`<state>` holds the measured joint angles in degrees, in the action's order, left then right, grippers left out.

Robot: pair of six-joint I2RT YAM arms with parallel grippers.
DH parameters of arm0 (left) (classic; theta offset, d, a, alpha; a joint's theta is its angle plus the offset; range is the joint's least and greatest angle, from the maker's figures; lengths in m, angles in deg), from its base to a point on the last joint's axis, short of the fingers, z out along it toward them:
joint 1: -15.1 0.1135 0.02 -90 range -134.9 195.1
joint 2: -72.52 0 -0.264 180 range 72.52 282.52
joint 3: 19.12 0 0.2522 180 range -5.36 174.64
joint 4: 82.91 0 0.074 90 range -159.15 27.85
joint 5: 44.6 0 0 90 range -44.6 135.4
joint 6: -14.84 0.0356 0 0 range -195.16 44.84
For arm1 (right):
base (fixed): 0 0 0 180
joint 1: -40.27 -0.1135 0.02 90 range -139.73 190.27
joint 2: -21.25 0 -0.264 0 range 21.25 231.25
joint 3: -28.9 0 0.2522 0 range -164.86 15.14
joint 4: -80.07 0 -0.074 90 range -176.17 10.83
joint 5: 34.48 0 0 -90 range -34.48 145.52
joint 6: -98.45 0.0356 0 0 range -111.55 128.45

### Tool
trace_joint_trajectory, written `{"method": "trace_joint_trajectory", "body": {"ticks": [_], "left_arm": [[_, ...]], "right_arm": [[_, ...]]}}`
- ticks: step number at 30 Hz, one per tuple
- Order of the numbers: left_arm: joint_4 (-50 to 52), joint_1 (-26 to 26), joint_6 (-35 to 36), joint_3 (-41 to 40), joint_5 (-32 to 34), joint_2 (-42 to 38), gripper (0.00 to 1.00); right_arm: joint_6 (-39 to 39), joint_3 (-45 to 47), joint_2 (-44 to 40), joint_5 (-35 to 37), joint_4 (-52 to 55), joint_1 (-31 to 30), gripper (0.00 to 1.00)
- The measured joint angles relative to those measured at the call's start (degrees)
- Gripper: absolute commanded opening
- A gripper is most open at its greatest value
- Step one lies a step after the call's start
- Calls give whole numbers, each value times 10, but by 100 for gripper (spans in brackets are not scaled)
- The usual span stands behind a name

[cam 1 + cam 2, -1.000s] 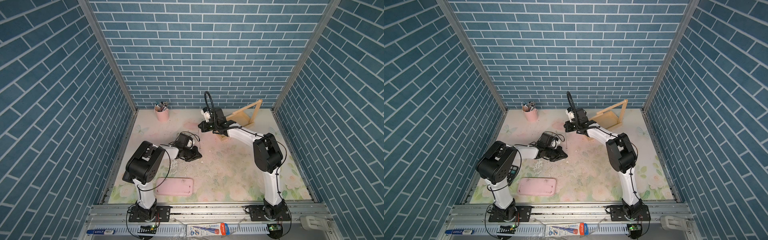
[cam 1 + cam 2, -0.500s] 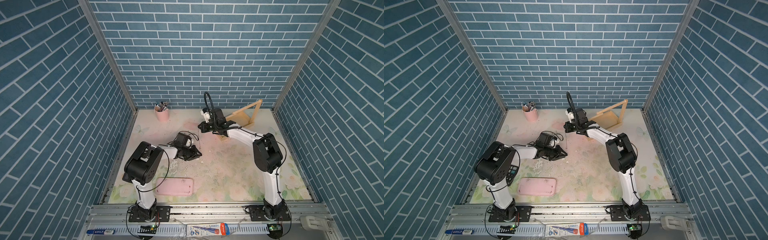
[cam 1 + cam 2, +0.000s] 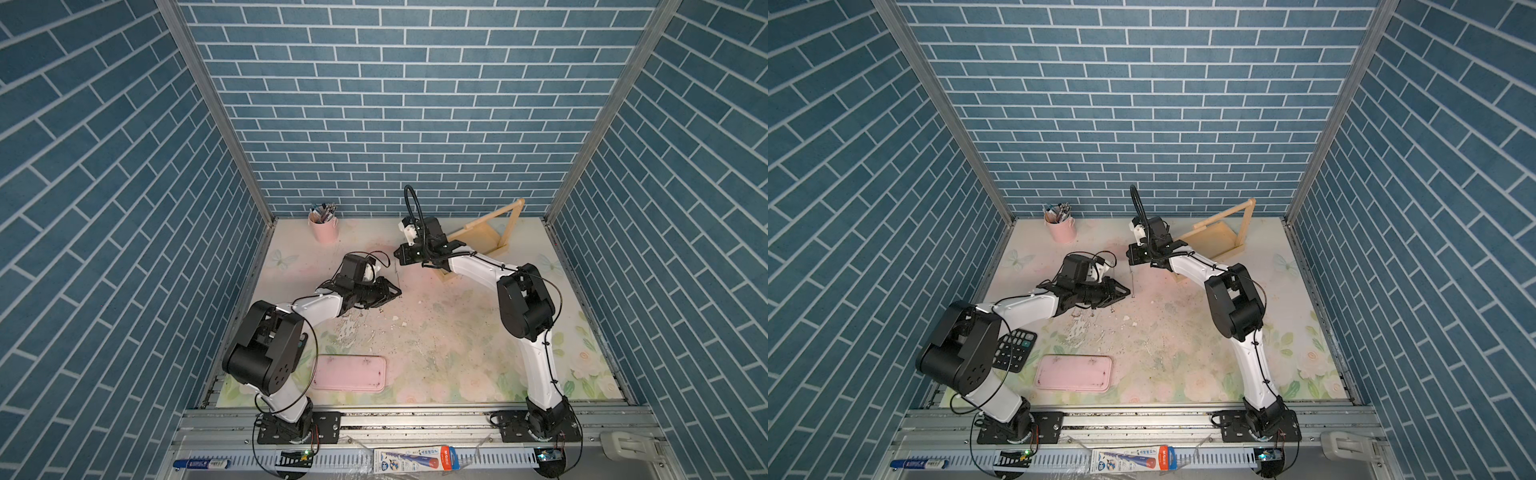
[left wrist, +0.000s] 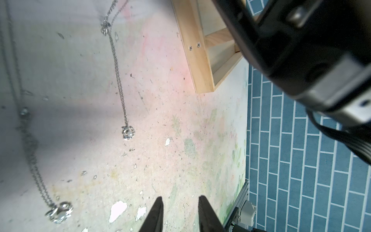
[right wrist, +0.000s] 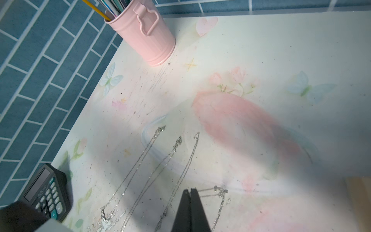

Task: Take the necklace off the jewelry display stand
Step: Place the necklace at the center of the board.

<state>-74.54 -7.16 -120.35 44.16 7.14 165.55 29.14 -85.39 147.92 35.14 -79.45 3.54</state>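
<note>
The left gripper (image 4: 179, 200) has parted to a narrow gap. At its 12 o'clock the necklace (image 4: 120, 88) hangs vertical, pendant (image 4: 127, 132) down, pinched in the right gripper (image 5: 190, 190) — jewelry display stand (image 3: 484, 241) at 2 o'clock.

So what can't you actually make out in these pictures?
- The necklace: what it hangs from lies outside the left wrist picture; in both top views it is just a hair-thin line.
- A second pendant: blurred, left wrist view.
- The stand: the right arm crosses its near side in both top views.
- The calculator: half behind the left arm in a top view.
- The loose chains: cut off by the right wrist picture's edge.
</note>
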Motion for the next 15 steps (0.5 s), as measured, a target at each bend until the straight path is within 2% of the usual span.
{"method": "trace_joint_trajectory", "body": {"ticks": [15], "left_arm": [[28, 30, 0, -7, -4, -67, 41]], "right_arm": [[-2, -71, 60, 11, 23, 9, 0]]}}
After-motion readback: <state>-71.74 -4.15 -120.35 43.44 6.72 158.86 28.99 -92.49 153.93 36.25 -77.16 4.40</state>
